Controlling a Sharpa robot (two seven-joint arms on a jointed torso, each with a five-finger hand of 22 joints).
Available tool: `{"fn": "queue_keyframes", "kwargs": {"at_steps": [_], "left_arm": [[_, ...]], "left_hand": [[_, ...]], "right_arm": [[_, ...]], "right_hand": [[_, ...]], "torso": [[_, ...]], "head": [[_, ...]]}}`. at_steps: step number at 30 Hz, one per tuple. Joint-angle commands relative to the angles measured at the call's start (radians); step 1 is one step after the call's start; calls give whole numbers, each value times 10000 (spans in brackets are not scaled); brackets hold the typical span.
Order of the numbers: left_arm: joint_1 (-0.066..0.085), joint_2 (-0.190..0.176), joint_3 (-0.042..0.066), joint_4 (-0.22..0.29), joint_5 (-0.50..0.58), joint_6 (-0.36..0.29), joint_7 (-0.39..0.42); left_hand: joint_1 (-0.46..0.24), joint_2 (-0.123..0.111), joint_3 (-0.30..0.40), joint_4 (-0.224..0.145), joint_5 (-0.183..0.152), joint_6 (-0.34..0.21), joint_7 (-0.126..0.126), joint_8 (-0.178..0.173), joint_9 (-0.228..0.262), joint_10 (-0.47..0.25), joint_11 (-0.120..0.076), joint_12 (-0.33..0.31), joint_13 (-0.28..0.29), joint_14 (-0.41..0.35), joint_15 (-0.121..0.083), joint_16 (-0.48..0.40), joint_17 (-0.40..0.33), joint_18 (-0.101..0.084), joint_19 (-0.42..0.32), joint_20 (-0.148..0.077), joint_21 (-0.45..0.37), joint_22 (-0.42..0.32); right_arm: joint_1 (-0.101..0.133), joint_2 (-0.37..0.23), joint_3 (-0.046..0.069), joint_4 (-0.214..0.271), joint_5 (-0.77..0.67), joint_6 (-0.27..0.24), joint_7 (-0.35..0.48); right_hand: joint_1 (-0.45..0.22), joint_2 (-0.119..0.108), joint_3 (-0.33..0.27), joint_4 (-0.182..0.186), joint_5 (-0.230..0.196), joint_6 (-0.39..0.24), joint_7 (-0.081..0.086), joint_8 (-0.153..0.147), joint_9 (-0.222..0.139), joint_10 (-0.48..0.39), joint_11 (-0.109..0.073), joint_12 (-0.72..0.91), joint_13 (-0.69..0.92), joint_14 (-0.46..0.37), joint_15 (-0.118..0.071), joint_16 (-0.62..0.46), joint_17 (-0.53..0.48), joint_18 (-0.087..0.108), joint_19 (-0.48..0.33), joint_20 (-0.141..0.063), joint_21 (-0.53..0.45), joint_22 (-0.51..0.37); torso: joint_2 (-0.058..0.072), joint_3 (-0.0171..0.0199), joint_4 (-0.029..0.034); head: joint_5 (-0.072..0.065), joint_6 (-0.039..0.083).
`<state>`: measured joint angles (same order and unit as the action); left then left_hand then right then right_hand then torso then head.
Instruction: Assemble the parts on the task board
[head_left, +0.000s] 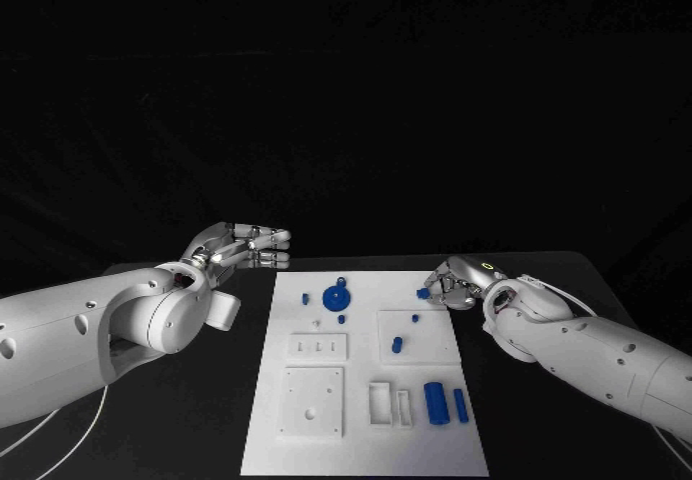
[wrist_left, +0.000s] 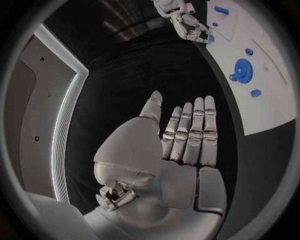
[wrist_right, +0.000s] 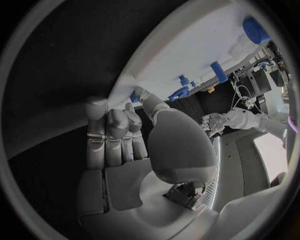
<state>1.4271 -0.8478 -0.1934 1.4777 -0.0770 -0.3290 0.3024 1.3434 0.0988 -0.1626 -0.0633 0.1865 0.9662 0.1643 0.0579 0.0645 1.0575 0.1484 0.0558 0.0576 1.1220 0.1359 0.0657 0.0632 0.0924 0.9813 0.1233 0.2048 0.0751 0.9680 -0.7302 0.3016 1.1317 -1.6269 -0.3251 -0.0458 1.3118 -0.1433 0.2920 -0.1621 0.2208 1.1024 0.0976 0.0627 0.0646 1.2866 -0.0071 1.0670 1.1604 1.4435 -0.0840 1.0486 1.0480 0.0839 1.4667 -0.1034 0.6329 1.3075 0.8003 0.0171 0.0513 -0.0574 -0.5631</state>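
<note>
Pinching a small blue part (head_left: 424, 294) at the task board (head_left: 433, 440) far right edge, right hand (head_left: 459, 284) grips it; left hand (head_left: 238, 248) hovers released off the board. Part looks rigid, light (slippery plastic?); hold its sides.

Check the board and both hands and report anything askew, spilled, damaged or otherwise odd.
Nothing stands out. The white task board lies flat on the black table, with the blue parts, such as the round blue gear, resting on it. The right hand pinches a small blue part at the board's edge; the left hand holds nothing.
</note>
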Motion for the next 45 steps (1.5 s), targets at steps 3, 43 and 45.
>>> {"fn": "queue_keyframes", "kwargs": {"at_steps": [3, 43, 45], "left_arm": [[6, 15, 6, 10, -64, 162, 57], [-61, 141, 2, -158, -126, 200, -16], [-62, 139, 2, -160, -126, 200, -21]], "left_hand": [[78, 17, 11, -52, 28, -60, -13, 45, 14, 55, 13, 47, 6, 52, -22, 50, 13, -130, 12, -18, 34, -8], [95, 50, 11, -47, 56, -71, -10, 45, 14, 48, 15, 47, 6, 45, -21, 50, 13, -131, 6, -15, 38, -7], [95, 50, 11, -47, 56, -71, -10, 45, 14, 48, 15, 47, 6, 45, -21, 50, 13, -131, 6, -15, 38, -7]], "right_arm": [[-12, 53, -14, -43, -72, 116, 48], [-43, 148, -56, -45, -65, -458, -520], [-43, 137, -56, -33, -69, -443, -538]], "right_hand": [[-35, 42, 5, 61, -51, -66, -14, -10, -1, 1, 8, 4, -13, 34, 62, -55, 0, 37, 490, 50, -34, 679], [-351, -4, 425, 998, -633, 500, -205, -5, 9, 33, -105, -1, 17, 48, -14, -89, -11, -12, 502, -27, -62, 647], [-351, -4, 425, 998, -633, 500, -205, -5, 9, 33, -105, -1, 17, 48, -14, -89, -11, -12, 502, -27, -62, 647]], "torso": [[2, 1, 11], [-8, 3, 12], [-9, 2, 15]], "head": [[8, -24], [-60, -99], [-60, -102]]}}
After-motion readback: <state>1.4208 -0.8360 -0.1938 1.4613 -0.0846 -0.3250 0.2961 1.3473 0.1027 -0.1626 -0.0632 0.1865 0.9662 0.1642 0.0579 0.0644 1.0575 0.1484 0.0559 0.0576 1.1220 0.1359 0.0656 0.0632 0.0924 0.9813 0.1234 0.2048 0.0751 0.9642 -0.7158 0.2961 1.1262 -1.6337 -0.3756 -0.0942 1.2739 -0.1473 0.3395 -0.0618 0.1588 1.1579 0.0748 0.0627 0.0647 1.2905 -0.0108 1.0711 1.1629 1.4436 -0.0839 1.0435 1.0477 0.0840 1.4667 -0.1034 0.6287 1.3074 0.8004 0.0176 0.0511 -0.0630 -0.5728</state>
